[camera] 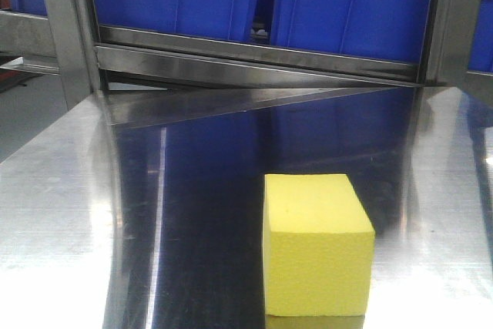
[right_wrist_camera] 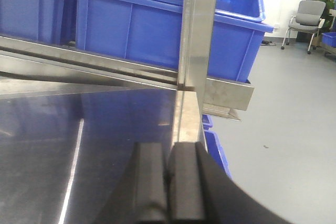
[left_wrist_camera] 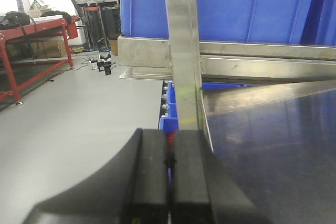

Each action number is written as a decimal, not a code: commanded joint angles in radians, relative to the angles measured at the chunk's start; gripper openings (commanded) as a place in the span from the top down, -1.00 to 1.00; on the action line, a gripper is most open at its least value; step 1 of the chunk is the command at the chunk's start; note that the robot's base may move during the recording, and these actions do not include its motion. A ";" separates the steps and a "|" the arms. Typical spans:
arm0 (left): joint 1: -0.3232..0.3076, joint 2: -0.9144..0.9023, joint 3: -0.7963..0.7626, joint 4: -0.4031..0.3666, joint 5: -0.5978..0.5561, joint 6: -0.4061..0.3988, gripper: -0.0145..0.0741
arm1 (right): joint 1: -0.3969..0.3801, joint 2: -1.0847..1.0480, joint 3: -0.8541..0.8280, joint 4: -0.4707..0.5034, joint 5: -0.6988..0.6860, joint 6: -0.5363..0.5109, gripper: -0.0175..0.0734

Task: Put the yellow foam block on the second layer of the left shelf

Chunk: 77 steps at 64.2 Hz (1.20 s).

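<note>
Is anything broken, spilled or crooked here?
Nothing stands out. The yellow foam block sits flat and whole on the shiny metal surface. The blue bins stand upright on the shelf behind it. The left gripper and the right gripper are shut, holding nothing.

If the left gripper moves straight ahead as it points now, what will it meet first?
Probably the shelf's upright steel post, directly ahead of the left gripper, whose fingers are shut; how far off it stands is unclear.

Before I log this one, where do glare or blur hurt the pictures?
Front view: white glare streaks on polished steel shelf surface, blue plastic bins mirrored there; bright yellow cube-shaped foam block sharp. Wrist views: black left gripper, right gripper soft near lens.
</note>
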 commanded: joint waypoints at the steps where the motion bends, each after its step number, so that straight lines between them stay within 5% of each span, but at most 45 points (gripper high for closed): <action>1: 0.001 -0.021 0.026 -0.011 -0.081 -0.003 0.39 | -0.007 -0.018 -0.023 -0.009 -0.090 0.000 0.50; 77: 0.001 -0.021 0.026 -0.011 -0.081 -0.003 0.39 | 0.006 -0.007 -0.084 0.001 -0.123 0.000 0.50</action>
